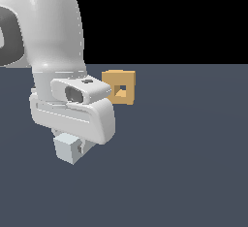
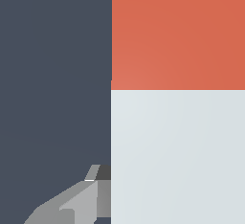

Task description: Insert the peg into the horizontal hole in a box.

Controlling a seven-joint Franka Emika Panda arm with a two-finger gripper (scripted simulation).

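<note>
The tan box (image 1: 127, 77) stands on the dark floor behind the arm, its face toward the exterior camera, and my hand covers its lower corner on the exterior view's left. The square hole (image 1: 120, 92) opens in the middle of that face. My gripper (image 1: 77, 148) hangs in front of the box and lower in the picture, shut on the peg (image 1: 66, 148), of which only the pale end shows below the hand. In the wrist view the peg (image 2: 177, 146) fills half the picture, pale grey-white, with its red end (image 2: 177, 31) beyond. One grey finger (image 2: 81, 204) lies against its side; the other is hidden.
The white arm and hand (image 1: 72, 109) fill the exterior view's left. A flat dark grey floor (image 1: 184, 163) stretches around the box to the exterior view's right. Nothing else stands on it.
</note>
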